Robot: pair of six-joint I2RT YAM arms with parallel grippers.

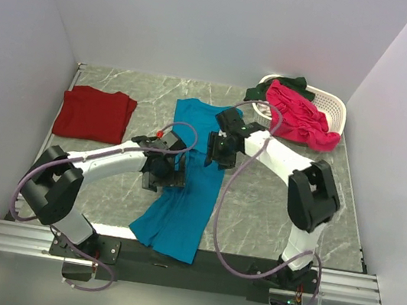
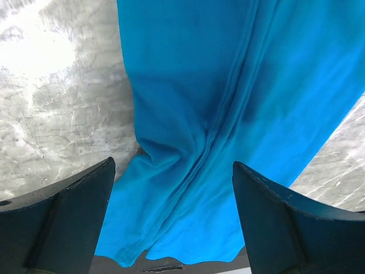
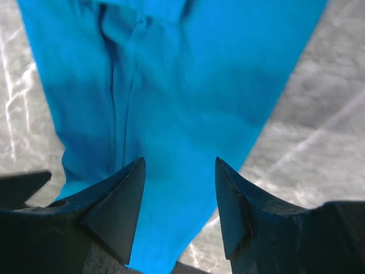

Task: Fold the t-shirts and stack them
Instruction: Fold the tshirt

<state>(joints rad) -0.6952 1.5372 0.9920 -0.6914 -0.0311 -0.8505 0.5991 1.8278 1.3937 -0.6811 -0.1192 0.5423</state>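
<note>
Teal-blue t-shirt [image 1: 180, 203]: lay as a long, narrow, creased strip on the marble table [image 1: 273, 202], near end at the front edge, far end near the back.
Left gripper [image 2: 173, 165]: hung over the strip's left side, about midway along; jaws spread wide, holding nothing.
Right gripper [image 3: 179, 162]: hung over the strip farther back, toward its right side; jaws parted, pinching nothing.
Dark red t-shirt [image 1: 95, 113]: lay folded flat at the far left, well apart from the teal-blue one.
White basket [image 1: 333, 105]: stood in the far right corner.
Bright pink t-shirt [image 1: 298, 117]: spilled crumpled over the basket's front rim.
Dark green t-shirt [image 1: 292, 84]: sat bunched at the basket's back, touching the pink one.
</note>
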